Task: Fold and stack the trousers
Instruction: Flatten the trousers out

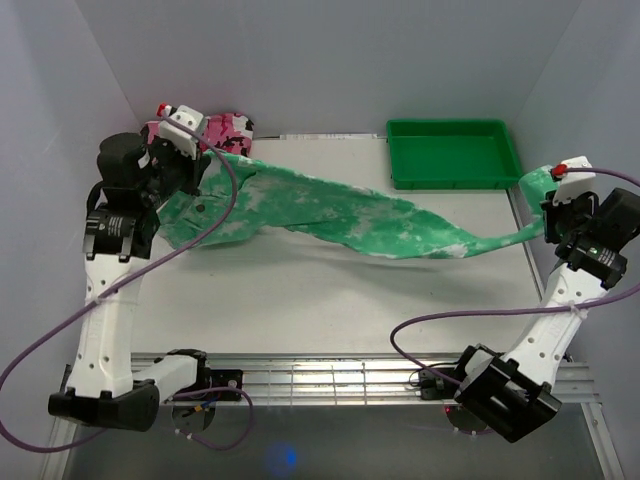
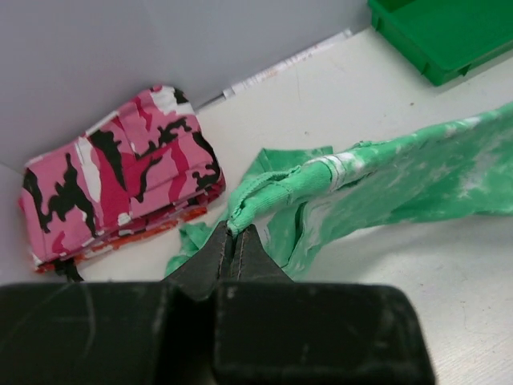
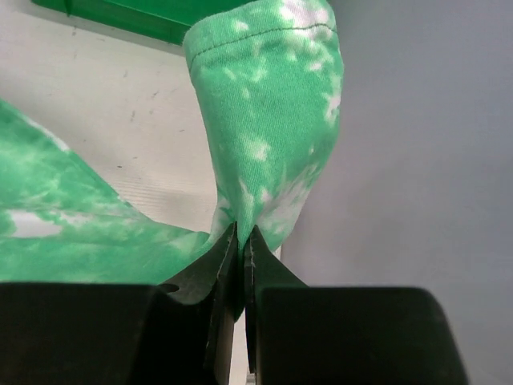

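The trousers (image 1: 340,215) span the table (image 1: 300,300) left to right, held aloft: left gripper (image 2: 236,241) clamps the waist end, right gripper (image 3: 242,234) clamps the leg hem.

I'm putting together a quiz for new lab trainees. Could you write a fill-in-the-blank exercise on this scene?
1. The left pincer and the right pincer are both ____ on the trousers, which stretch between them.
2. The folded camouflage cloth lies at the far ____ corner of the table.
3. The plastic tray at the far right is coloured ____.

Missing words: shut; left; green.
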You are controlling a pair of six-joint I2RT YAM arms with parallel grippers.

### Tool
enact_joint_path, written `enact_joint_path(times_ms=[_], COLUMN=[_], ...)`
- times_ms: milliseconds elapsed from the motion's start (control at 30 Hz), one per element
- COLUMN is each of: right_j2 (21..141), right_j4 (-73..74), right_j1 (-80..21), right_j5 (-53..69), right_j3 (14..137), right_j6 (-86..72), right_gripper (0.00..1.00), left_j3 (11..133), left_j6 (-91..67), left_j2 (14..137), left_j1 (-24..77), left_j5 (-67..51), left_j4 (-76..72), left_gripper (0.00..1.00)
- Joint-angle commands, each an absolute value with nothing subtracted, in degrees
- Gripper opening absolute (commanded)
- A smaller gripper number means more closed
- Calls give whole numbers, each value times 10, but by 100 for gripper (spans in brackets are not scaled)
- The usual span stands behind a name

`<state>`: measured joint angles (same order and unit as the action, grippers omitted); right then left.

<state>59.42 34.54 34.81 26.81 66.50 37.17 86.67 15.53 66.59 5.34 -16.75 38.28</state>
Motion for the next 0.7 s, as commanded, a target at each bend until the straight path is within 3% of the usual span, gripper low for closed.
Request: enact_joint_path(times_ms=[0, 300, 467, 667], right_j2=[563, 591, 609, 660], right_j4=[296, 224, 163, 61], right_j1=[399, 461, 427, 281], right_j5=[278, 319, 342, 234], right_j3=[650, 665, 647, 605], right_j6=[362, 300, 245, 212], right_gripper=[8, 8, 8, 8], left_j3=[908, 1092, 1188, 1124], left_j6=[169, 38, -18, -10], left_j2=[600, 683, 759, 806], left_j1=[53, 53, 53, 52], left_j5=[-212, -381, -287, -128], left_j4=[363, 374, 415, 408], left_gripper=[0, 0, 0, 0])
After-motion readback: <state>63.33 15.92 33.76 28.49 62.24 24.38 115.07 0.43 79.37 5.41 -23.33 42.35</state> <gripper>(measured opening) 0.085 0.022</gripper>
